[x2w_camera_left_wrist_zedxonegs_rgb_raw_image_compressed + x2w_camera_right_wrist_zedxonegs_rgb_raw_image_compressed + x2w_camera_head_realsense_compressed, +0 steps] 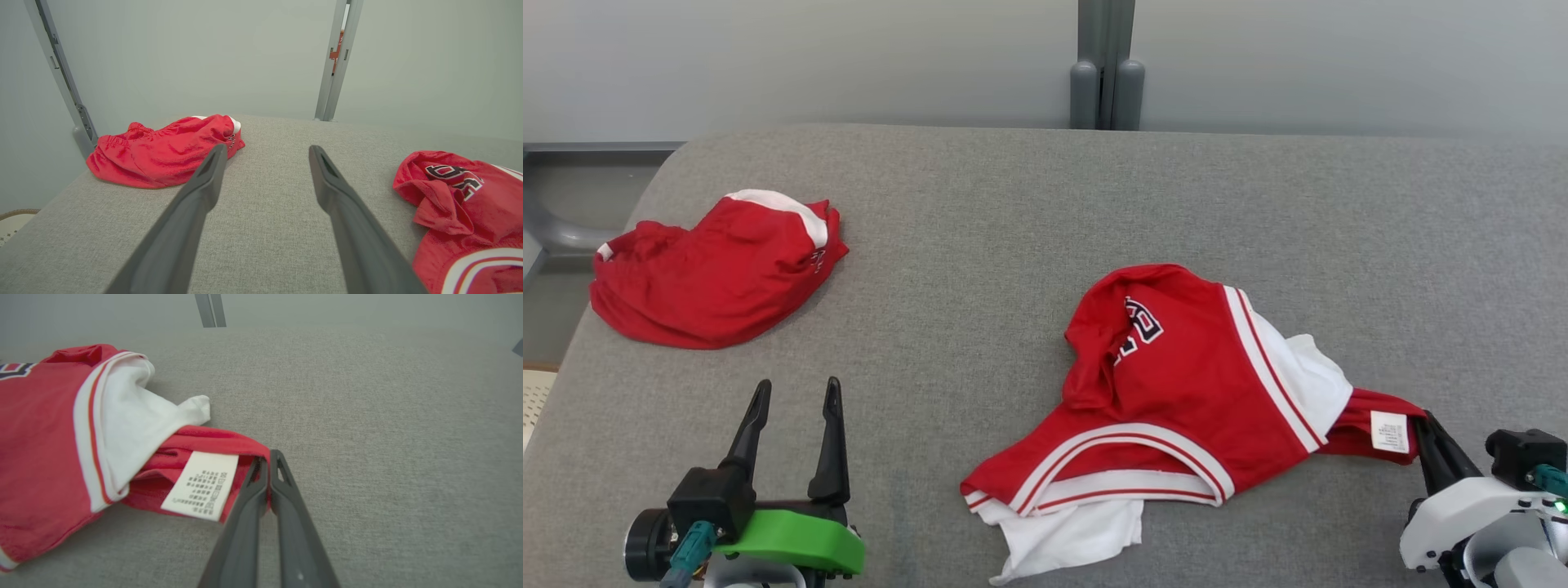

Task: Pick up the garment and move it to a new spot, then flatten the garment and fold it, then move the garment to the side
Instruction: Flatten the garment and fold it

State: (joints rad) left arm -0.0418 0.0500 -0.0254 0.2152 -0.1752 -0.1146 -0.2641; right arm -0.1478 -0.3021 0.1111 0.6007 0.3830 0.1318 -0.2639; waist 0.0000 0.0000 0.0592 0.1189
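Note:
The garment is a red jersey with white trim and a white lining, lying crumpled on the grey padded table right of centre. Its white care label sits on the corner nearest my right arm. My right gripper is shut on that red corner just beside the label, with the fabric pinched between the closed fingers. My left gripper stands open over bare table at the front left, holding nothing. In the left wrist view the garment lies to the right of that open gripper.
A second red garment lies bunched at the table's far left, ahead of the left gripper. A grey post stands behind the table's far edge against a pale wall. A pale woven basket sits off the table's left side.

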